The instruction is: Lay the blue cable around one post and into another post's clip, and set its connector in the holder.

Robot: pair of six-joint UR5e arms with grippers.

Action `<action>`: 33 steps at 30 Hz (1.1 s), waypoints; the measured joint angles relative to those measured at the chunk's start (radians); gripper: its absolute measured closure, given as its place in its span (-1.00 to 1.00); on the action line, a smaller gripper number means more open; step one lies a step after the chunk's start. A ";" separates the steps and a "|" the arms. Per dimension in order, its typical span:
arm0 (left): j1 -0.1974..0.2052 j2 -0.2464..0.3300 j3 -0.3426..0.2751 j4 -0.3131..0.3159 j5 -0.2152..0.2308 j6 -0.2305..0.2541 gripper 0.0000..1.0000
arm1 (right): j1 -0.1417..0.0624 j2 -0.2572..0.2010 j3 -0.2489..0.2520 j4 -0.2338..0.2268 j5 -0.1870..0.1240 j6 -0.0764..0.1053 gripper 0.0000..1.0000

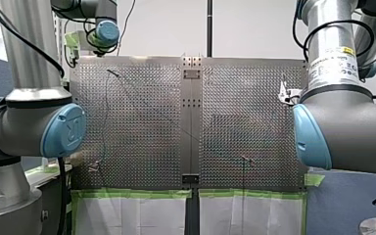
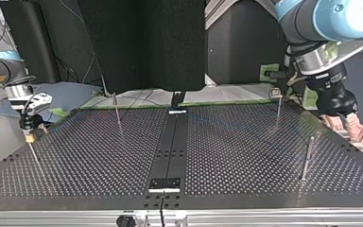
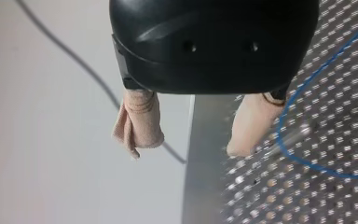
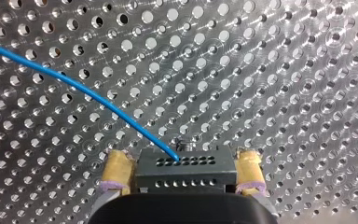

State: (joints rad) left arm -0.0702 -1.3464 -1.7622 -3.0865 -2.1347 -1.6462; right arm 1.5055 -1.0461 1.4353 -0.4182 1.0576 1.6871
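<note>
In the right wrist view a black connector (image 4: 186, 170) lies between the yellow pads (image 4: 116, 163) of my right gripper (image 4: 182, 161). The pads press against its sides, so the gripper is closed on it. The blue cable (image 4: 74, 84) leaves the connector's top and runs off over the perforated plate; no holder shows under it. My left gripper (image 3: 189, 149) is black with beige pads (image 3: 137, 126), open and empty, at the plate's edge. Beside it the blue cable (image 3: 289, 107) curves around a thin post (image 3: 293, 136). The top view has my right gripper (image 2: 30, 135) at its left and my left gripper (image 2: 345, 128) at its right.
Thin metal posts stand on the plate (image 2: 99, 156) in the top view: one (image 2: 116, 111) far left of centre, one with a clip head (image 2: 278, 106) far right, one (image 2: 307, 158) nearer right. A dark strip (image 2: 170, 151) runs down the middle.
</note>
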 joint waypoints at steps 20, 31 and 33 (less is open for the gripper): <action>0.018 0.001 0.000 -0.207 0.207 0.207 -1.00 | 0.000 0.000 0.000 0.000 0.000 0.000 -1.00; 0.023 0.001 0.000 -0.262 0.311 0.305 -1.00 | 0.000 0.000 0.000 0.000 0.000 0.000 -1.00; 0.023 0.001 0.000 -0.262 0.318 0.309 -1.00 | 0.000 0.000 0.000 0.000 0.000 0.000 -1.00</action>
State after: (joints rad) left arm -0.0468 -1.3458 -1.7622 -3.3484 -1.8172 -1.3369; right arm 1.5055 -1.0461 1.4353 -0.4182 1.0576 1.6870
